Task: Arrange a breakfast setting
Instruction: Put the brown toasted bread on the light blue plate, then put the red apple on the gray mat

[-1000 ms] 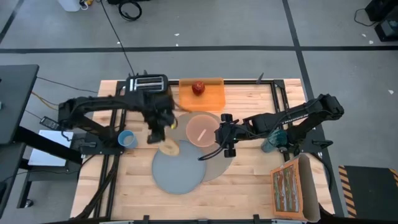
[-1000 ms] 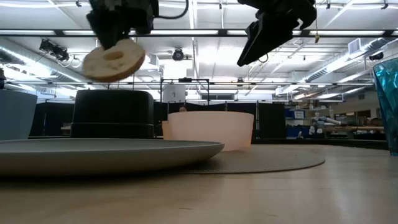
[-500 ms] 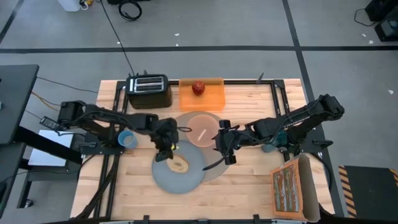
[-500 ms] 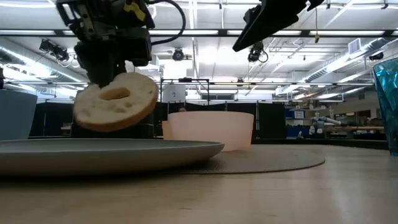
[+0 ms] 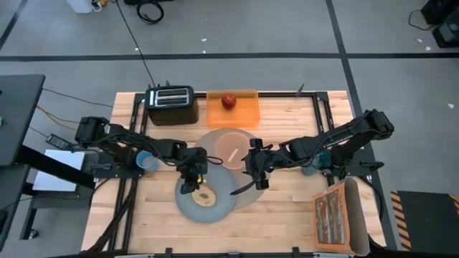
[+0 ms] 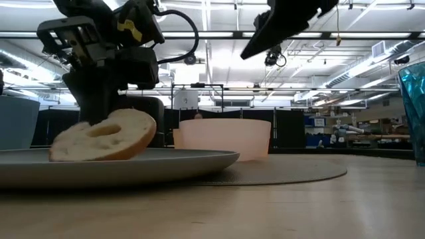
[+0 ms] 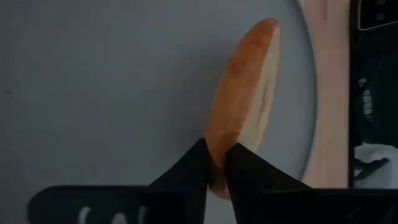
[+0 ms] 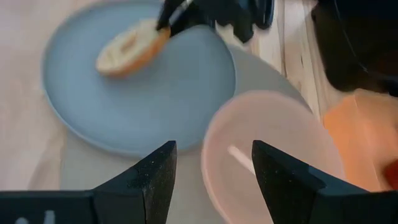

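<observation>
1. Bagel [image 5: 206, 195] sits on the plate [image 5: 215, 211], one edge down on the blue-grey surface and the other edge tipped up, as the low view shows
2. Left gripper [image 5: 191, 185] is right on it, both thin fingers [image 7: 198, 163] pinching the bagel's raised edge, clamped narrow around the crust
3. Plate lies on the mat [image 5: 247, 197], overlapping its near-left part; the mat's rim peeks out to the right
4. Bowl [image 5: 231, 149], pink and see-through, rests on the mat's far side, just beside the plate, with the spoon [image 5: 231, 154] lying inside it
5. Right gripper [image 5: 252, 170] hovers above the mat's right portion, between bowl and plate, fingers [image 8: 152, 174] spread apart and nothing between them
6. Cup [image 5: 146, 160], small and blue, stands at the table's left edge, partly under the left arm
7. Apple [image 5: 228, 100] sits on an orange board [image 5: 247, 111] at the far side, next to a black toaster [image 5: 171, 105]
8. Teal glass [image 6: 413, 106] stands on the right side under the right arm, and a printed box [image 5: 333, 218] lies at the near right corner
</observation>
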`<state>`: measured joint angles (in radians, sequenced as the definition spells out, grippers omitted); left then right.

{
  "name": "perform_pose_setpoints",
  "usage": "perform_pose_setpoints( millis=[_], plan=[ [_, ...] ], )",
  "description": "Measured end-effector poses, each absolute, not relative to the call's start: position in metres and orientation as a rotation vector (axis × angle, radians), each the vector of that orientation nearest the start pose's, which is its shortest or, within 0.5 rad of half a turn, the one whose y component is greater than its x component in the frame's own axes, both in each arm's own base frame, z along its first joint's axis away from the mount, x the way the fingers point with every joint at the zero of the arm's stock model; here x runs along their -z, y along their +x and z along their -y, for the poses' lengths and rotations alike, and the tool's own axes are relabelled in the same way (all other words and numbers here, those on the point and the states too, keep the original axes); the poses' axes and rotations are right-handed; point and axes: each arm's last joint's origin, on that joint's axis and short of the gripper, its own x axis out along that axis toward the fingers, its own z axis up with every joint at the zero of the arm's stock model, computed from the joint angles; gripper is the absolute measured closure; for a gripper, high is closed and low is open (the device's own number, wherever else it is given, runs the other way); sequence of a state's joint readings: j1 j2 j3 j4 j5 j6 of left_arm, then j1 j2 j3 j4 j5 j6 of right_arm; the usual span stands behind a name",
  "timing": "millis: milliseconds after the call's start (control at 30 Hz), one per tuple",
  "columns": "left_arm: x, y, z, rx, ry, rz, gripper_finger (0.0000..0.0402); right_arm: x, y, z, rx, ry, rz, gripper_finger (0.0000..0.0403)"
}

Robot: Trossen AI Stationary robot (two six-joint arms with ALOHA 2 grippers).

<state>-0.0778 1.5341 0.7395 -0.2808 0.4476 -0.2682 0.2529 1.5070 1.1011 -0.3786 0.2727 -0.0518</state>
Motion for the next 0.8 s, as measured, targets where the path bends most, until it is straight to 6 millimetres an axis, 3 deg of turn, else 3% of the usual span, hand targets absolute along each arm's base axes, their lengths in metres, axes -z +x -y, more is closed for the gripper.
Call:
perform_pose_setpoints(
  millis=[233, 467, 667, 800],
  plan=[
    [-0.162, 0.259, 0.025, 0.337, -0.397, -1.129, 0.0264, -0.265, 0.317, -0.054, 0.153, -0.258, -0.696, 0.0173],
    [-0.196, 0.233, 0.006, 0.289, -0.364, -1.083, 0.0256, -0.274, 0.328, 0.001, 0.387, -0.199, -0.6, 0.018],
    [-0.24, 0.222, 0.0, 0.228, -0.155, -0.762, 0.0259, -0.278, 0.334, 0.067, 0.507, -0.132, -0.508, 0.0192],
    [-0.253, 0.223, -0.002, 0.236, -0.051, -0.469, 0.026, -0.262, 0.343, 0.106, 0.503, -0.11, -0.496, 0.0193]
  ],
)
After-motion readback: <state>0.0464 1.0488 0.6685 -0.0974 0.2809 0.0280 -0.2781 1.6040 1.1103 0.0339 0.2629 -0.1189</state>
